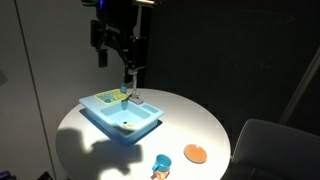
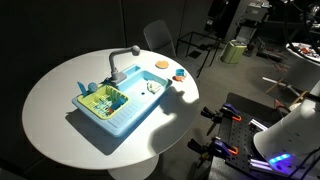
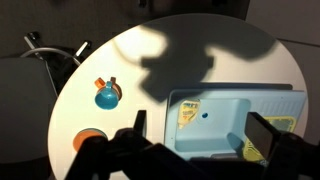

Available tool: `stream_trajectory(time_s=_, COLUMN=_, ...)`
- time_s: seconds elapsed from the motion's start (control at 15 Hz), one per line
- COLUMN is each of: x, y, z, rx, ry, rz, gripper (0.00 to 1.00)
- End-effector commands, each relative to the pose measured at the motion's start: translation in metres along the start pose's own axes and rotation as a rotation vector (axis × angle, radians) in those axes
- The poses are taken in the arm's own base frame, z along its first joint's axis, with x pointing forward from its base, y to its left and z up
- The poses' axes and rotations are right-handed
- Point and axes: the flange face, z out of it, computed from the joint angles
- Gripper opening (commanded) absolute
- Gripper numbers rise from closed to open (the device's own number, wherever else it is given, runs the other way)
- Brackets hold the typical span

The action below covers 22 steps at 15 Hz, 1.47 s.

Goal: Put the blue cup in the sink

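Blue cup (image 3: 105, 97) stands with its axis vertical.

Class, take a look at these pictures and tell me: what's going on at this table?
A robot arm's gripper hangs open and empty above the light-blue toy sink. The blue cup sits on the white table, apart from the sink and near a flat orange disc. Nothing is gripped, so the cup is not yet in the sink.

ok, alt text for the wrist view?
Open pincer hangs empty above a light-blue toy sink on a round white table. The blue cup sits apart from the sink, near an orange disc.
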Motion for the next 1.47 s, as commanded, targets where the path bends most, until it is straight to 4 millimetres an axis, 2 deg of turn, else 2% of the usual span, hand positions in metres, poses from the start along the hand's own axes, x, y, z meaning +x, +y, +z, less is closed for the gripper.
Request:
stream_trajectory(time_s=0.0, x=0.034, y=0.021, z=-0.003, rx=-0.02, ry=0.011, rz=0.011, gripper=1.0)
stream_trajectory(time_s=0.4, x=0.064, y=0.06, z=0.009, rx=-0.056, ry=0.016, rz=0.044, gripper=1.0)
stream_trajectory(time_s=1.07, x=0.076, y=0.125, z=0.04, rx=-0.07, ry=-0.026, rz=0.109, gripper=1.0)
stream_trajectory(time_s=1.4, x=0.09, y=0.152, z=0.066, rx=-0.079, ry=-0.01, rz=0.106, gripper=1.0)
